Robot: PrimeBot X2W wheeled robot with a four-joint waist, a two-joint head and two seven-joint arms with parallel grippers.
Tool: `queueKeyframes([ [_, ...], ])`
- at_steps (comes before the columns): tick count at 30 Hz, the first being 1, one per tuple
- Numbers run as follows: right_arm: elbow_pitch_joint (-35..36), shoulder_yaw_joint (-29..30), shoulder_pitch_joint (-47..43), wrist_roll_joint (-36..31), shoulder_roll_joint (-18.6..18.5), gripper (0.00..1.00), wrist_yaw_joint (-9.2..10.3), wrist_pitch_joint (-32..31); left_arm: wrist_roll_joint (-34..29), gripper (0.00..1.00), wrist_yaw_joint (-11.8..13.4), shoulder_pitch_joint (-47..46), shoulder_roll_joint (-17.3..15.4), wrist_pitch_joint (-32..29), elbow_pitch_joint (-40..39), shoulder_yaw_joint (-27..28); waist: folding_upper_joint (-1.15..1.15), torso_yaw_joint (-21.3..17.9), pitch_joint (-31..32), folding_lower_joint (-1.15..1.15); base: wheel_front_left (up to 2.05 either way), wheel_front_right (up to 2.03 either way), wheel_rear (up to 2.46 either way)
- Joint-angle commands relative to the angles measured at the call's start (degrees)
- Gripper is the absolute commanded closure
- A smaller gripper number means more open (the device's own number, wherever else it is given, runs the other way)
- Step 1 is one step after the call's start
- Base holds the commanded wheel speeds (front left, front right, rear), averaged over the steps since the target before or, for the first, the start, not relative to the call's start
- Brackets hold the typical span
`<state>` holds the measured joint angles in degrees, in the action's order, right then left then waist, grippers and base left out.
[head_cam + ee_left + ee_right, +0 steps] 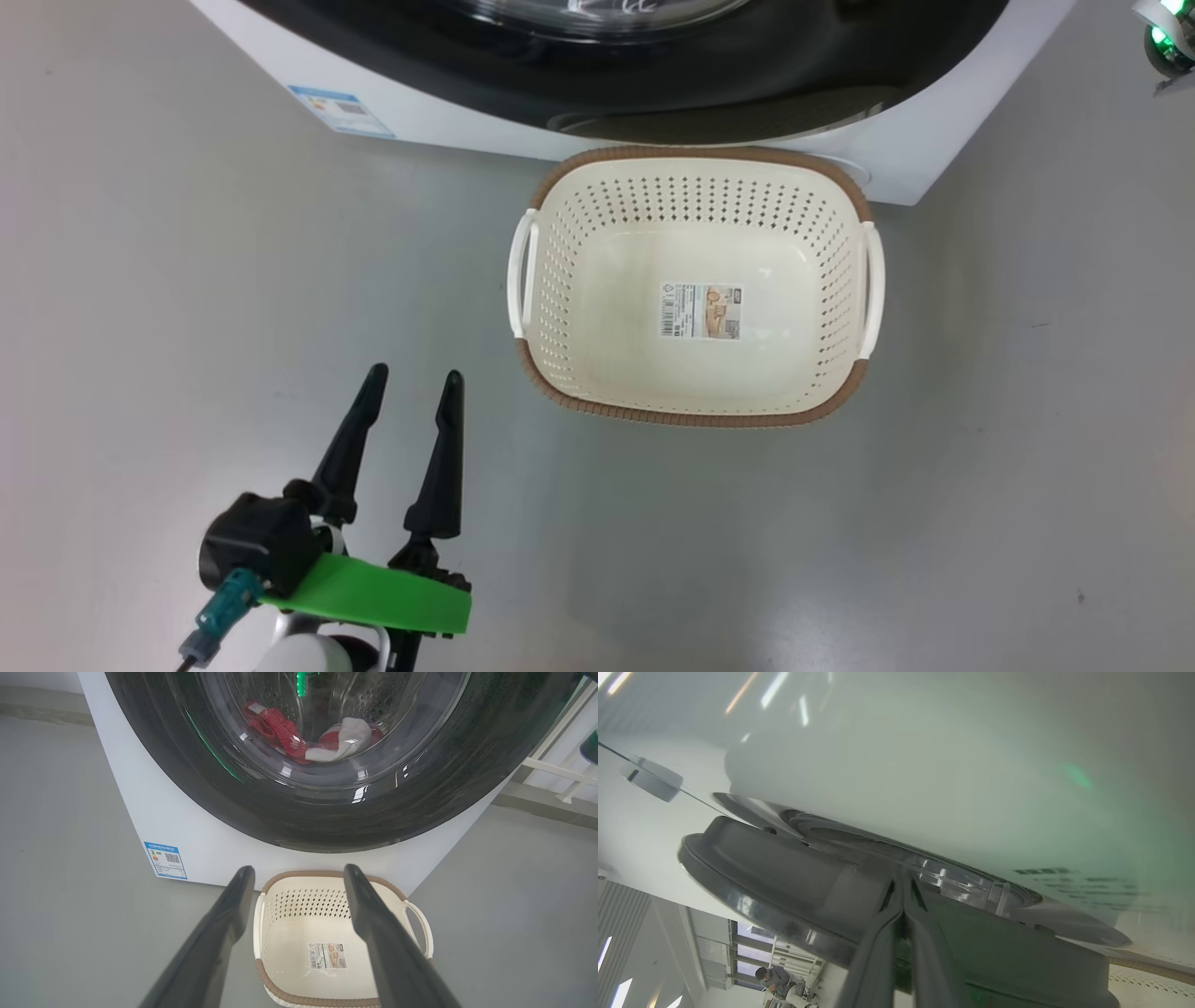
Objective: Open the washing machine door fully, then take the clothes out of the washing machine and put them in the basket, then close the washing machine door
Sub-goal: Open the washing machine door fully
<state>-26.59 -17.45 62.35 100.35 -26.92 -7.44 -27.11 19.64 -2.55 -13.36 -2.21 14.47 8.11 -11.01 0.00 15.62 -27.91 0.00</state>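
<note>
Early days: the clothes [280, 732] lie inside the washing machine [210, 844] behind its door [187, 788], and the basket [691, 154] sits empty just in front. The right claw [903, 882] is pinched tight at the door rim; the left claw [414, 375] gapes wide, holding nothing.

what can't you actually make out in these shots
Left wrist view: how many clothes there are; glare on the washing machine door glass blurs them.
Head view: the print on the label in the basket; too small.
Right wrist view: whether the right gripper, fingers shut, touches the door; too close, blurred.
</note>
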Motion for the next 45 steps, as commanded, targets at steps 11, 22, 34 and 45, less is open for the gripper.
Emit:
queueKeyframes([
  [11, -1.16, 0.49, 1.55, -1.69, 2.7, 1.0, -0.05, -4.69, 1.55, 0.0, 0.15, -1.09, -0.66, 0.52, -0.98, 0.57, 0.0, 1.52, -1.05, 0.0, 0.0, 0.0, 0.0],
  [22, 0.31, -0.75, -4.21, -2.83, 5.8, 1.0, -0.05, -10.03, 1.32, 0.0, 0.13, 0.08, -0.66, 0.52, -0.34, 1.02, 0.0, 0.04, 2.73, 0.0, 0.0, 0.0, 0.0],
  [34, 5.19, -0.86, -11.03, -4.62, 8.68, 1.0, -0.05, -13.51, 0.11, 0.0, -0.19, 1.72, -0.66, 0.52, 0.16, 2.14, 0.0, -1.06, 6.36, 0.0, 0.0, 0.0, 0.0],
  [45, 8.41, -0.95, -16.32, -5.76, 10.87, 1.0, -0.05, -15.38, -0.85, 0.0, -0.55, 2.67, -0.66, 0.52, 0.28, 3.15, 0.0, -1.84, 8.27, 0.0, 0.0, 0.0, 0.0],
])
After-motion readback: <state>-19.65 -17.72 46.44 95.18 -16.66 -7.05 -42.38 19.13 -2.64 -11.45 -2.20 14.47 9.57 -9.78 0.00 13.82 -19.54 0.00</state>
